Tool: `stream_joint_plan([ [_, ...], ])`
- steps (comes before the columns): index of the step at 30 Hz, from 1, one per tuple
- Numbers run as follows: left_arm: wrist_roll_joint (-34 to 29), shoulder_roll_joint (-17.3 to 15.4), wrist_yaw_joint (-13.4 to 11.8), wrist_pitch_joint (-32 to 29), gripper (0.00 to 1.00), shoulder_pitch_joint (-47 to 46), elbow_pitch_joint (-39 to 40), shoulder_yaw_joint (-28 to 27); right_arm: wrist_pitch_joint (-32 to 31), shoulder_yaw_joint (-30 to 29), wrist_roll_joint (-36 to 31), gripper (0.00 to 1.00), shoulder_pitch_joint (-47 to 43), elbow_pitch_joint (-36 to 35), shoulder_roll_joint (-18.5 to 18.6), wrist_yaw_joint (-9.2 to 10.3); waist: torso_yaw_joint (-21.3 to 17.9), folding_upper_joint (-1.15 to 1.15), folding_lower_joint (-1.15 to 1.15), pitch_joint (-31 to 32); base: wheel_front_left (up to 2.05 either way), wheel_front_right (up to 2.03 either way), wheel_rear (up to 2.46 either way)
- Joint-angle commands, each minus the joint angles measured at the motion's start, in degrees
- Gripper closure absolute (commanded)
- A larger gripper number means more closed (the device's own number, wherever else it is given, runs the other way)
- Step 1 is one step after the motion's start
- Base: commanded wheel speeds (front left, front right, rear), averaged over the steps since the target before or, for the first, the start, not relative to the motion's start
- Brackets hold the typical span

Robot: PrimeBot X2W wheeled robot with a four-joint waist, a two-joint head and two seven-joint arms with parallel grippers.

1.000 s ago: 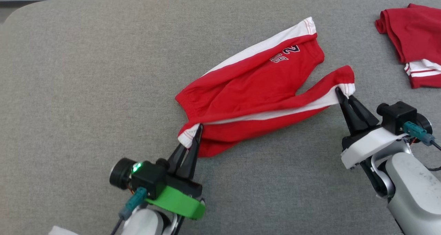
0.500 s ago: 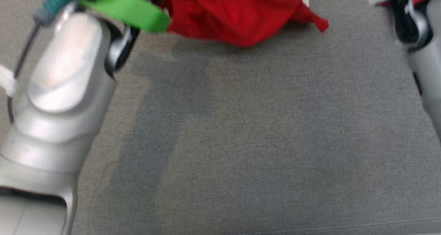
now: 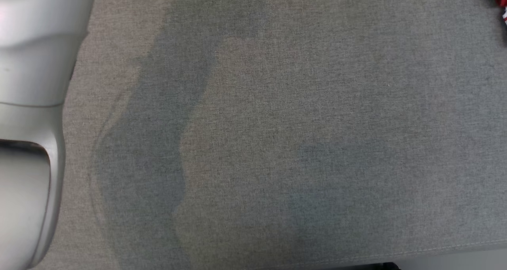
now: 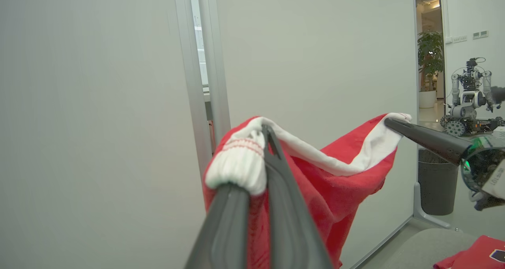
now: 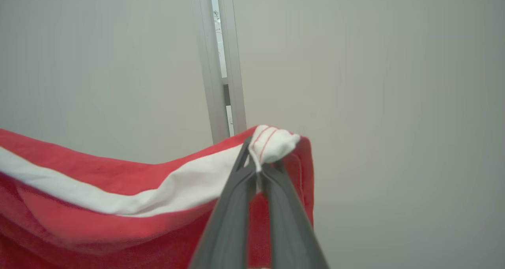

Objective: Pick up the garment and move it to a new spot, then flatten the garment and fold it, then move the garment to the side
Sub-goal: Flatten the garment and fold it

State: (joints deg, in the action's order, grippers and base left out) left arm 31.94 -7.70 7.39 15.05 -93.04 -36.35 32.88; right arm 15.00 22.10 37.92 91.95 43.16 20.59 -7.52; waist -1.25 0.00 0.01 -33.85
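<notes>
Aloft, red garment (image 4: 335,190) between left and right jaws (each tight on a white cuff (image 4: 236,166)); grey bin (image 4: 438,182) beyond.

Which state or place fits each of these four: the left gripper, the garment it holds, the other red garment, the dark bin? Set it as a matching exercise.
Things:
1 left gripper
2 held red garment
3 second red garment
4 dark bin

Places or states:
A lying on the grey table
B standing at the foot of the white partition
C shut on a white ribbed cuff
D hanging in the air

Pairs: 1-C, 2-D, 3-A, 4-B
</notes>
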Motion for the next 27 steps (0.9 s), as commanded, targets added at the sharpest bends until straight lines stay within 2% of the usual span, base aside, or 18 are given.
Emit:
stream_joint_plan([
  [1,-0.54,0.02,0.08,0.08,1.0,3.3,0.39,1.74,0.17,0.77,-0.01,1.0,-3.29,-0.63,0.53,0.07,-0.01,0.0,-0.01,-0.93,0.0,0.0,0.0],
  [4,-0.21,-0.04,0.08,0.05,1.0,8.13,2.5,2.56,0.17,0.16,-0.18,1.0,-8.31,-2.17,1.08,0.07,0.15,0.0,-0.01,-0.67,0.0,0.0,0.0],
  [8,-0.2,0.31,0.08,0.05,1.0,19.75,6.11,1.49,0.18,0.23,0.1,1.0,-19.28,-5.59,0.92,0.05,0.27,0.0,-0.01,0.71,0.0,0.0,0.0],
  [18,-6.31,2.29,0.08,0.05,1.0,49.1,16.05,-1.58,0.19,-3.46,-1.41,1.0,-48.3,-18.38,3.45,0.04,1.43,0.0,-0.01,6.19,0.0,0.0,0.0],
  [22,-8.69,1.71,0.08,0.05,1.0,58.91,18.98,-1.86,0.18,-4.47,-0.98,1.0,-58.19,-23.65,2.53,0.04,0.76,0.0,-0.01,9.03,0.0,0.0,0.0],
  [27,-9.99,0.2,0.08,0.06,1.0,69.01,20.9,1.05,0.19,-5.94,-0.58,1.0,-70.26,-28.46,2.32,0.04,0.86,0.0,-0.01,13.27,0.0,0.0,0.0],
])
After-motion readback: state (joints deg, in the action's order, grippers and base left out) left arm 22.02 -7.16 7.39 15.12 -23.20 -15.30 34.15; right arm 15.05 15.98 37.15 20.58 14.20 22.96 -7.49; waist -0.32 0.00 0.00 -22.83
